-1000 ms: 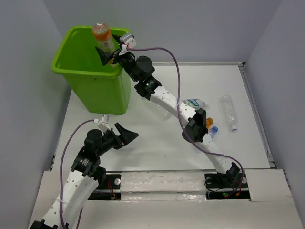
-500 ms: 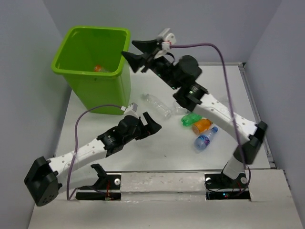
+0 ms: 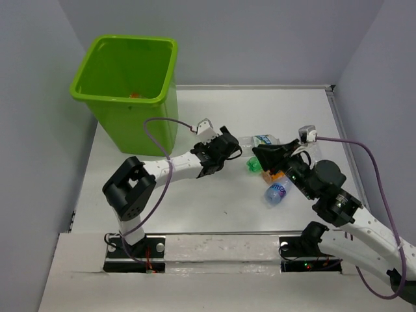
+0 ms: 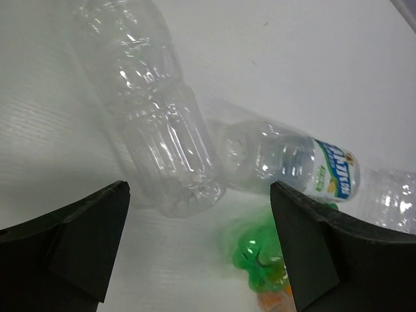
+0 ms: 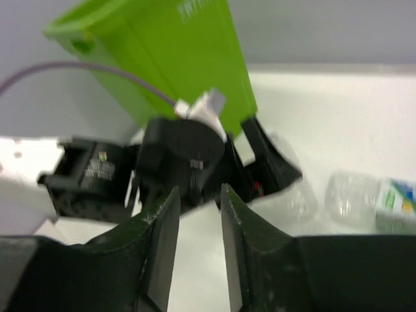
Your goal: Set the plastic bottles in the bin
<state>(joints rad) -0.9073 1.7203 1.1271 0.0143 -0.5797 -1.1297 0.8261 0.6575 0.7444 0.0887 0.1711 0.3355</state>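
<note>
Right gripper (image 3: 260,151) has returned from the bin (image 3: 130,123) to centre-right, jaws narrowly parted, empty. Left gripper (image 3: 232,154) gapes over the clear bottle (image 4: 162,130): pickup apparently in hand, closing needed next. Upper left, the bin holds one orange bottle (image 3: 134,95).

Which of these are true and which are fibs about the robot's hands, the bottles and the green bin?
1. The bin stands upright. True.
2. The left hand is wide open. True.
3. The right hand holds a bottle. False: nothing sits between its fingers.
4. The green bottle is in the bin. False: it lies on the table beside the orange bottle.
5. A clear bottle lies below the left hand. True.
</note>
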